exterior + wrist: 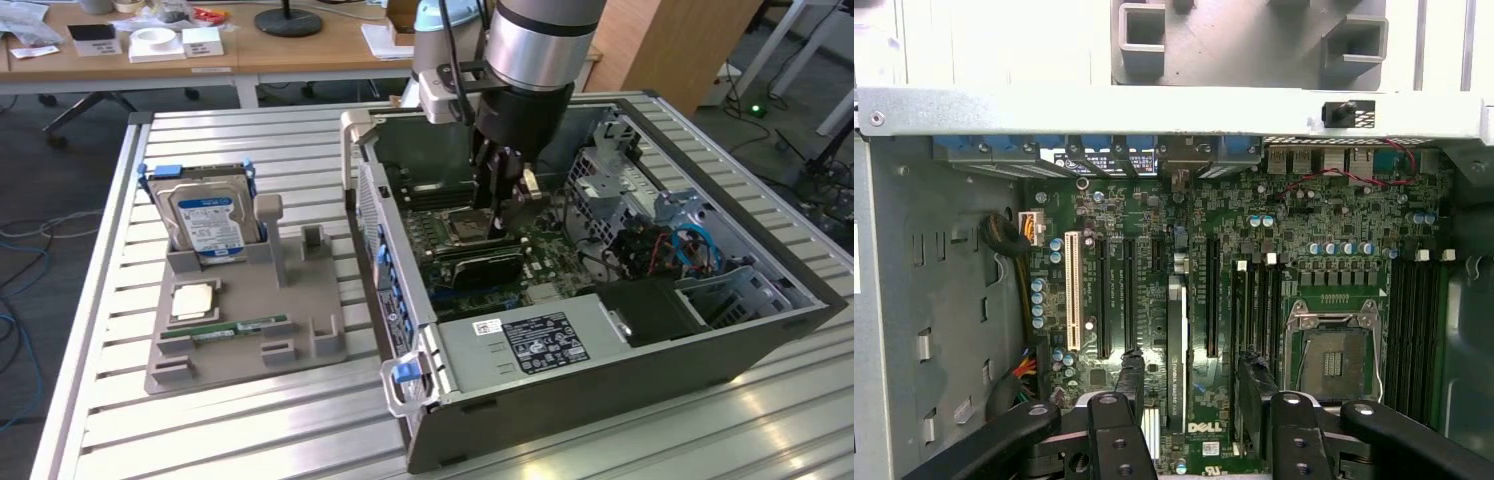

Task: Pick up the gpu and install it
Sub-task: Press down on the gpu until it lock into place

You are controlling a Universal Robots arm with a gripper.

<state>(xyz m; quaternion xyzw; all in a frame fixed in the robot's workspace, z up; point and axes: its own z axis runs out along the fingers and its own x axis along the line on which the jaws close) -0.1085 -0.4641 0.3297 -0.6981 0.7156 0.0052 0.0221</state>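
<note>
Install step, judged near complete. The gripper (505, 225) is hanging inside the computer case (587, 395) with its fingers (1130, 385) standing apart, gripping nothing. The gpu (1176, 345) is standing on edge directly beneath the gripper, between the two fingers, apparently sitting in a motherboard (1324, 230) slot; full seating cannot be confirmed. Any further move calls for keeping both fingers off the card. Empty slots are flanking the fingers closely. The CPU socket (1332, 355) is lying just beside one finger.
</note>
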